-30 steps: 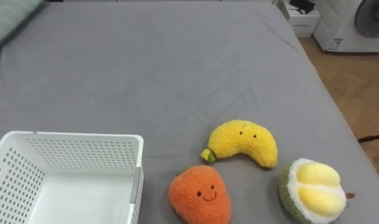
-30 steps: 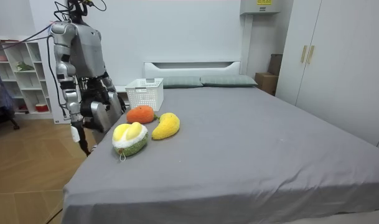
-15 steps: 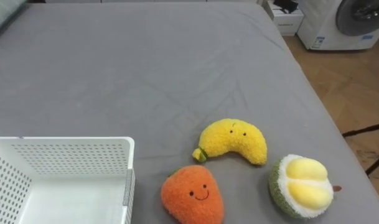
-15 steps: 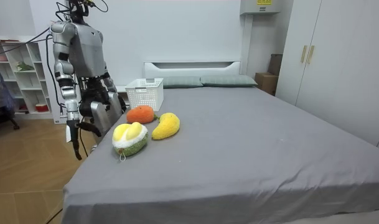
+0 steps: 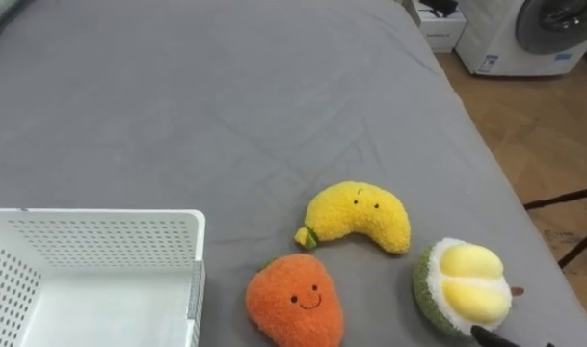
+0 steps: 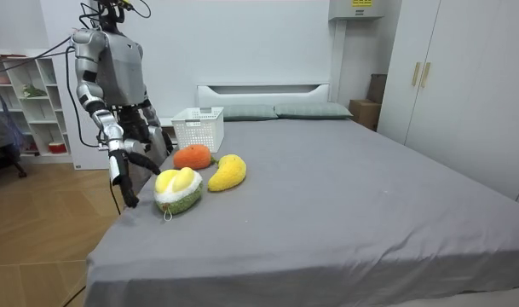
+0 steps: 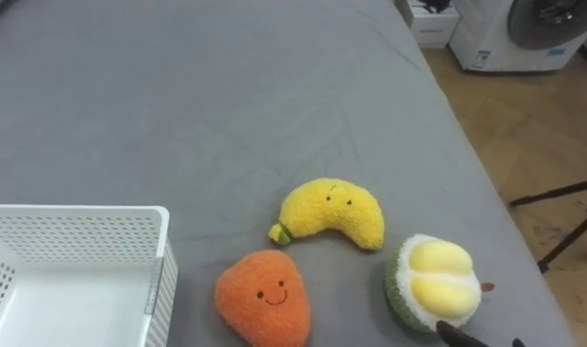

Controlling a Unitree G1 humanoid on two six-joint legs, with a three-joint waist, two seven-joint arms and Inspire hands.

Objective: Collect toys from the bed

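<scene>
Basket: a white perforated basket (image 5: 100, 226) sits on the grey bed (image 5: 226, 96) at the lower left of the eye views. What shows of its inside is bare.
Orange toy: an orange plush toy (image 5: 293, 304) with a stitched smile lies just to the right of the basket, close to its wall but apart from it.
Yellow toy: a banana plush (image 5: 360, 214) with a small face lies just above and to the right of the orange one, curved downward, with its green stem end pointing at the orange toy.
Durian toy: a plush durian (image 5: 464, 289), with a green shell and yellow lobes facing up, lies furthest right, near the bed's edge and just beside the banana.
Toys overall: all three lie on the sheet, outside the basket.
Right hand: a dark fingertip of the right hand (image 5: 491, 337) comes in at the bottom edge, just under the durian; whether it touches the toy I cannot tell. In the room view this hand points downward at the bed's edge beside the durian, fingers stretched out and holding nothing.
Floor: a wooden floor (image 5: 534, 125) runs along the right of the bed.
Washing machine: a white washing machine (image 5: 539, 34) stands at the top right corner.
Robot: in the room view it stands upright at the bed's side, on the room view's left, facing the toys.
</scene>
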